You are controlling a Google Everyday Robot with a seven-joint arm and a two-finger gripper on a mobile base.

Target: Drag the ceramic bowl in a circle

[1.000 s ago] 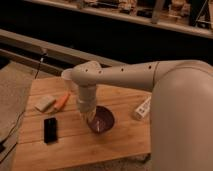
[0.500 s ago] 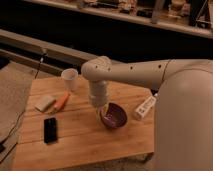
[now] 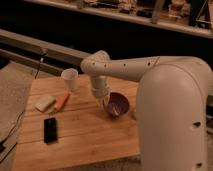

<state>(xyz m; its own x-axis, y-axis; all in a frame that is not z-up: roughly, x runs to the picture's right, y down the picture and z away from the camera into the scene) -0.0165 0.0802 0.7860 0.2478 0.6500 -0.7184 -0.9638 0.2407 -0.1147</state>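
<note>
Nearest you, the black phone lies flat toward the front left corner of the wooden table, well apart from anything you need to move. Further back along the left edge you have a pale block and, just beside it, an orange carrot-like piece; behind those, near the back edge, stands the small white cup. The ceramic bowl hangs from the gripper above the table, right of its middle, toward the right edge, and looks tipped slightly toward the front. The gripper hangs straight down at the bowl's left rim, its fingers drawn together, pinching the rim. Expect the bowl to be stiff, fairly heavy for its size and glossy, so it will probably slide readily on the wood but could slip out of a light pinch or rock on its foot. The rim is the sensible place to hold, with the wall between the fingers, keeping the pull low and level. Being ceramic, it may chip if it tips or runs off the right edge, so judge your circle toward the open middle of the table, clear of the cup.
</note>
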